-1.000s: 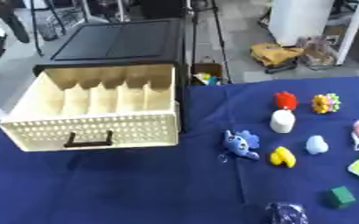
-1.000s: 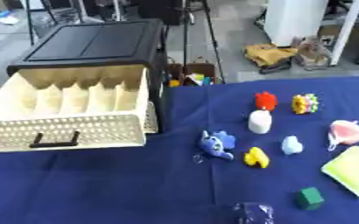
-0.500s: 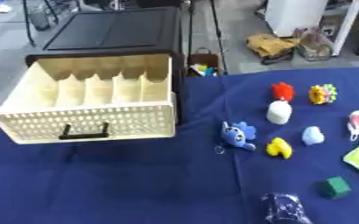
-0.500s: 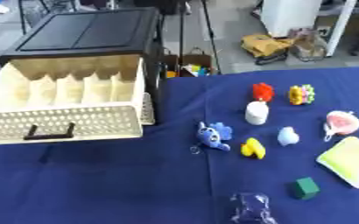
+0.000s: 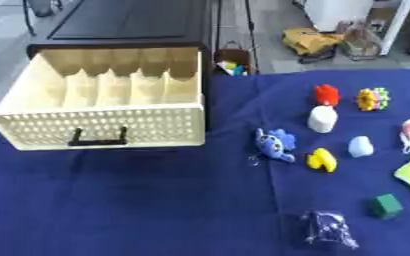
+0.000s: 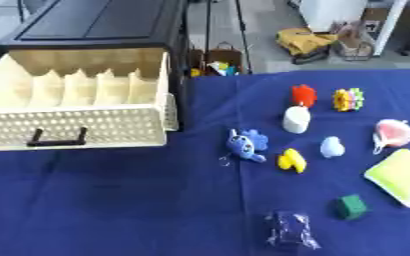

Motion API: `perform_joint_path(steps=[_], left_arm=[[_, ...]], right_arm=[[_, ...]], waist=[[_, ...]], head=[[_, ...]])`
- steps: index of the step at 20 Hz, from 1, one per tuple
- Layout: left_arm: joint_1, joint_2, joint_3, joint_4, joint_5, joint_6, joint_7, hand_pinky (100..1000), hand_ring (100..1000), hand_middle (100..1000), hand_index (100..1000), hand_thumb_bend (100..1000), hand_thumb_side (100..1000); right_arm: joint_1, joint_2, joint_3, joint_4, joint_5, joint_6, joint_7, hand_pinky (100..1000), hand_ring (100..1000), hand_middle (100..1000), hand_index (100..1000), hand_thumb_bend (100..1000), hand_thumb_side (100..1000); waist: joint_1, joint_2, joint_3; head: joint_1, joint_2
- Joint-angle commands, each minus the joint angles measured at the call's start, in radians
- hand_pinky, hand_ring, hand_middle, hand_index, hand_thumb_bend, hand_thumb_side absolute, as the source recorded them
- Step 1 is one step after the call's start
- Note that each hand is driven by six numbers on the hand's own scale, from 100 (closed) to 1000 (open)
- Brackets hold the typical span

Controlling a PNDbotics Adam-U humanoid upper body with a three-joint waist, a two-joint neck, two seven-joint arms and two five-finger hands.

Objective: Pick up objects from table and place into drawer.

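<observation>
Open drawer beside scattered toys

Neither of the robot's 2 arms nor either hand shows in the left or right eye view.

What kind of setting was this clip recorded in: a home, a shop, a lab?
Most likely a lab or workshop. A table with a blue cloth is laid out with small toys like a blue plush, beside an open cream drawer, while bags and equipment legs clutter the bare floor behind.
</observation>
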Motion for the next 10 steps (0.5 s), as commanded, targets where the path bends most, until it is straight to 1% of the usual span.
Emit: perform_joint_path(steps=[1, 3, 7, 8, 9, 10], left_arm=[[0.001, -0.033, 0.005, -0.012, -0.066, -0.013, 0.021, 616, 798, 738, 928, 567, 1000], [0.004, -0.047, -0.004, -0.012, -0.087, -0.012, 0.032, 616, 797, 737, 926, 566, 1000], [0.005, -0.053, -0.01, -0.012, -0.103, -0.01, 0.042, 616, 797, 737, 926, 566, 1000], [0.006, -0.055, -0.012, -0.012, -0.103, -0.008, 0.042, 605, 788, 725, 908, 552, 1000], [0.005, -0.063, -0.019, -0.012, -0.105, -0.004, 0.038, 605, 787, 725, 907, 553, 1000], [0.002, -0.071, -0.025, -0.012, -0.109, 0.001, 0.031, 604, 786, 723, 904, 554, 1000]], right_arm=[[-0.048, -0.054, 0.036, 0.067, 0.024, -0.065, 0.144, 807, 885, 860, 893, 840, 1000], [-0.07, -0.054, 0.052, 0.108, 0.031, -0.1, 0.192, 810, 884, 862, 894, 841, 1000], [-0.084, -0.051, 0.056, 0.14, 0.033, -0.129, 0.215, 810, 884, 862, 894, 841, 1000], [-0.084, -0.052, 0.058, 0.144, 0.034, -0.133, 0.217, 874, 887, 880, 907, 788, 944], [-0.073, -0.063, 0.069, 0.157, 0.041, -0.141, 0.224, 882, 888, 882, 911, 777, 936], [-0.063, -0.082, 0.088, 0.176, 0.052, -0.153, 0.236, 897, 893, 886, 927, 760, 908]], waist=[[-0.005, -0.009, 0.001], [-0.007, -0.007, 0.0], [-0.008, -0.007, -0.001], [-0.009, -0.005, -0.003], [-0.019, 0.002, -0.002], [-0.025, 0.006, 0.004]], head=[[-0.012, 0.002], [-0.015, 0.0], [-0.015, 0.0], [-0.021, -0.005], [-0.034, -0.017], [-0.046, -0.025]])
